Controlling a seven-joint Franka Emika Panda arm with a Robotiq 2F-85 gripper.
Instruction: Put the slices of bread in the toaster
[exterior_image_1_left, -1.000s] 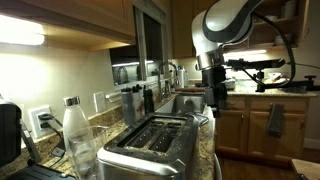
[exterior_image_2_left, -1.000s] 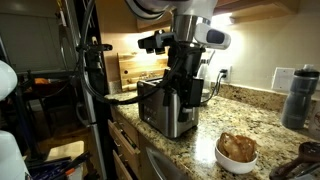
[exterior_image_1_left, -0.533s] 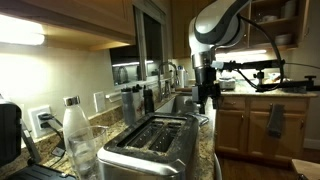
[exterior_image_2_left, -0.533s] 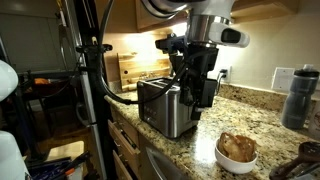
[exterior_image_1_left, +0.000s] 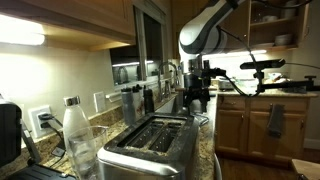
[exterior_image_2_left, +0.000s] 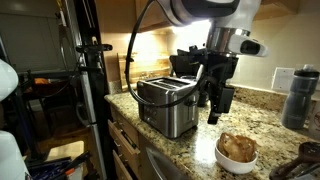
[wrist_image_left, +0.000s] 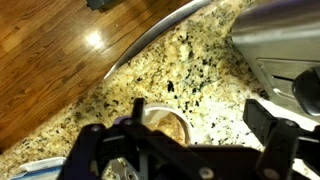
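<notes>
The shiny steel toaster (exterior_image_1_left: 150, 143) (exterior_image_2_left: 165, 105) stands on the speckled granite counter, with its two long slots dark. In the wrist view only its corner (wrist_image_left: 285, 45) shows, at the upper right. The slices of bread (exterior_image_2_left: 238, 146) (wrist_image_left: 170, 127) lie tan-brown in a small white bowl (exterior_image_2_left: 222, 160) beside the toaster. My gripper (exterior_image_2_left: 214, 106) (exterior_image_1_left: 197, 100) (wrist_image_left: 190, 125) hangs open above the counter between toaster and bowl, holding nothing. From the wrist camera the bowl lies in the gap between the fingers, near the left one.
A clear bottle with a silver cap (exterior_image_1_left: 75, 130) stands next to the toaster. A dark bottle (exterior_image_2_left: 299, 97) is on the counter beyond the bowl. The curved counter edge drops to a wooden floor (wrist_image_left: 50, 60). A sink with a faucet (exterior_image_1_left: 172, 75) lies behind the gripper.
The arm has swung away from the toaster's side toward the bowl, so the toaster is no longer covered. The gripper has stayed open and empty.
</notes>
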